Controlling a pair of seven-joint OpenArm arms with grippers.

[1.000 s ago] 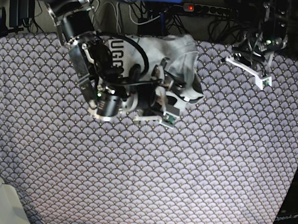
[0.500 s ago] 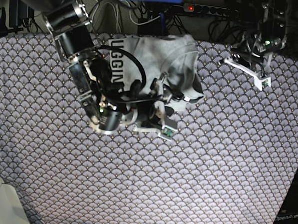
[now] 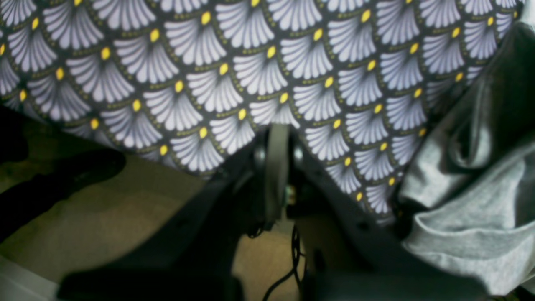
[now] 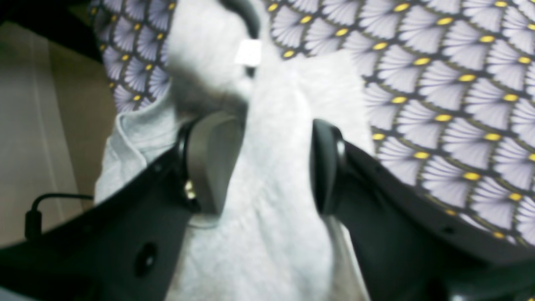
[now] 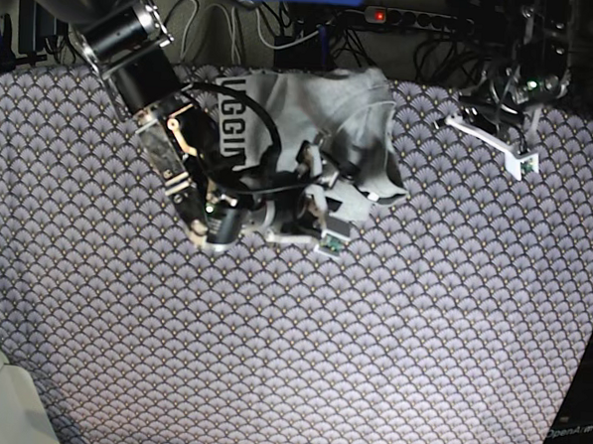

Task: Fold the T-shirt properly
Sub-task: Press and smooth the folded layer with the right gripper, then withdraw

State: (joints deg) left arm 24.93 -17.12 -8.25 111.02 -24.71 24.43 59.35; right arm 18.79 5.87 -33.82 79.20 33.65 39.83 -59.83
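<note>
While the T-shirt (image 5: 327, 119) lies bunched at the upper centre of the tablecloth (image 5: 370, 345), lettering showing at its left, we judge the folding barely begun. Our right gripper (image 4: 276, 163) straddles a grey ridge, jaws parted and touching cloth without clearly pinching; next we must close and draw it flat. Our left gripper (image 5: 500, 133), clenched and empty, hangs upper right, apart from the shirt.
</note>
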